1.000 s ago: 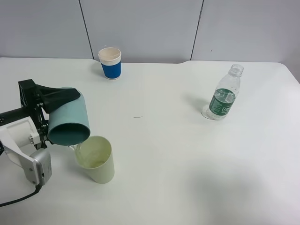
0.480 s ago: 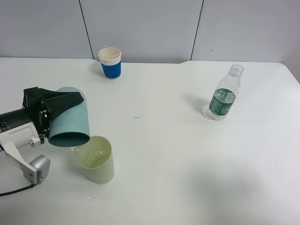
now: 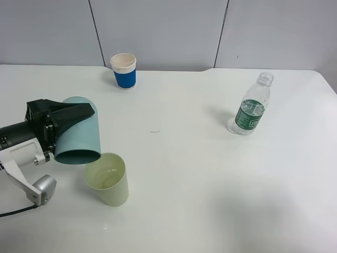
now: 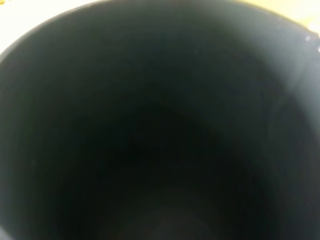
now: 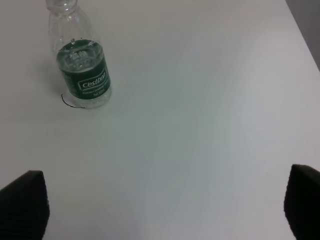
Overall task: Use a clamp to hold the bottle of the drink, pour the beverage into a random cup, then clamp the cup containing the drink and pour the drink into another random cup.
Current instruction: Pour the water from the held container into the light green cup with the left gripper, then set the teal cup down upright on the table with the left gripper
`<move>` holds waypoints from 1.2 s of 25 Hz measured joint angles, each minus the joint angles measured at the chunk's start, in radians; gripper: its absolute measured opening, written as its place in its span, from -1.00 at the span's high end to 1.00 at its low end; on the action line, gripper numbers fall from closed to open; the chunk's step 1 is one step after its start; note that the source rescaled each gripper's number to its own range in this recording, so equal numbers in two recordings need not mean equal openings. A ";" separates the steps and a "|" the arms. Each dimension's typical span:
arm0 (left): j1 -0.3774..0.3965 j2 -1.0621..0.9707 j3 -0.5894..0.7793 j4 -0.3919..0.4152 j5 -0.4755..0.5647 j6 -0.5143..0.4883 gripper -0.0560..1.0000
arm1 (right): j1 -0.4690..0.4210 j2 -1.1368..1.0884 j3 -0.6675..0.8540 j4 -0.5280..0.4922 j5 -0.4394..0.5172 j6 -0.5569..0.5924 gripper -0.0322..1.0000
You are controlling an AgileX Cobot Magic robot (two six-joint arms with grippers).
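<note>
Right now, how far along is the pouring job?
Done: the bottle stands uncapped on the table's right side, away from both arms. In hand: the left gripper holds the teal cup tipped mouth-down over the yellow-green cup, with no stream visible. Left: likely just righting the teal cup and setting it down.

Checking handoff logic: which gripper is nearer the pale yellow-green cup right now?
Left. The left gripper holds the tilted teal cup just above and beside the pale yellow-green cup. The right gripper is open over bare table near the bottle, across the table.
</note>
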 joint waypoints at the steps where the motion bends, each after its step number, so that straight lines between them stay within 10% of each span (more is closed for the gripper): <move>1: 0.000 0.000 0.000 0.002 0.000 -0.006 0.86 | 0.000 0.000 0.000 0.000 0.000 0.000 -0.89; 9: 0.000 0.000 0.000 0.008 0.001 -0.296 0.86 | 0.000 0.000 0.000 0.000 0.000 0.000 -0.89; 20: 0.000 0.000 0.000 -0.060 0.001 -1.075 0.86 | 0.000 0.000 0.000 0.000 0.000 0.000 -0.89; 30: 0.000 0.000 0.000 -0.147 0.002 -1.199 0.86 | 0.000 0.000 0.000 0.000 0.000 0.000 -0.89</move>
